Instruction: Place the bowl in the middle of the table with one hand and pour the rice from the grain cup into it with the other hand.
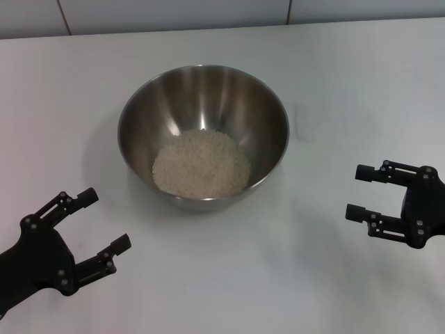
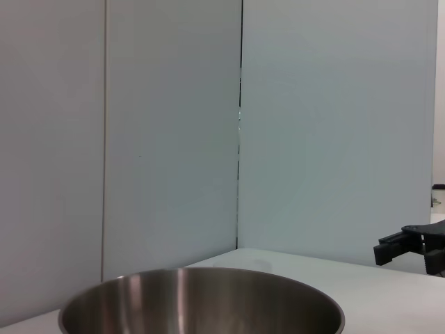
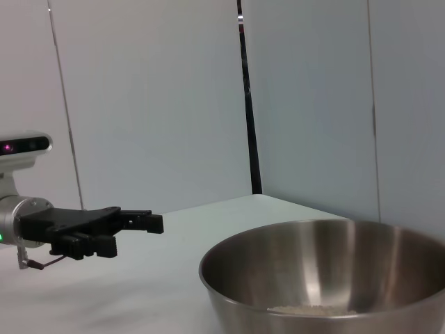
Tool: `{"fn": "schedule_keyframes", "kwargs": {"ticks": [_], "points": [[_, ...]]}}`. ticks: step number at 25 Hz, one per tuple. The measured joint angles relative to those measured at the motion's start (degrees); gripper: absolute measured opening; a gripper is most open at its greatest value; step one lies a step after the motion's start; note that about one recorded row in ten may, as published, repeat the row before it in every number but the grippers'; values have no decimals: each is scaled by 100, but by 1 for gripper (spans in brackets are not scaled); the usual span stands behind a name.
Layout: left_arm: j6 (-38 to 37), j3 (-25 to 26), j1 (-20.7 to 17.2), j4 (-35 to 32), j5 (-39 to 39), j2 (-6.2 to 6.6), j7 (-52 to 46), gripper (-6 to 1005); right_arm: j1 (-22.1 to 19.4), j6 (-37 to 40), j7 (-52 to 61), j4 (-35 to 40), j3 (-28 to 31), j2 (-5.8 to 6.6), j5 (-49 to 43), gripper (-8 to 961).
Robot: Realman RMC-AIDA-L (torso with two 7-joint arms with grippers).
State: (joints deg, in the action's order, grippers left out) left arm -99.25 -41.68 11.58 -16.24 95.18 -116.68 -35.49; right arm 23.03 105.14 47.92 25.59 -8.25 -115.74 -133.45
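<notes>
The steel bowl (image 1: 203,97) stands in the middle of the white table (image 1: 229,292), with a pale heap of rice (image 1: 201,164) lying in its bottom. The clear grain cup (image 1: 328,122) shows faintly on the table to the right of the bowl, apart from it; I cannot tell how it stands. My left gripper (image 1: 107,218) hovers open and empty at the front left of the bowl. My right gripper (image 1: 356,192) hovers open and empty at the front right. The right wrist view shows the bowl (image 3: 327,278), some rice (image 3: 306,308) and the left gripper (image 3: 135,233) beyond.
A pale panelled wall (image 1: 208,14) runs along the table's far edge. In the left wrist view the bowl's rim (image 2: 201,299) fills the lower part, and the right gripper (image 2: 393,245) shows at the far side.
</notes>
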Motion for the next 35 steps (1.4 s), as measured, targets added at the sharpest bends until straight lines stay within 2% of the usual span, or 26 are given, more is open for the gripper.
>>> {"fn": "schedule_keyframes", "kwargs": {"ticks": [14, 35], "points": [[-24, -3, 2, -2, 0, 46, -46, 870, 25, -27, -8, 17, -1, -20, 13, 681], [12, -16, 95, -2, 94, 28, -72, 869, 57, -107, -11, -15, -1, -37, 13, 680]]}}
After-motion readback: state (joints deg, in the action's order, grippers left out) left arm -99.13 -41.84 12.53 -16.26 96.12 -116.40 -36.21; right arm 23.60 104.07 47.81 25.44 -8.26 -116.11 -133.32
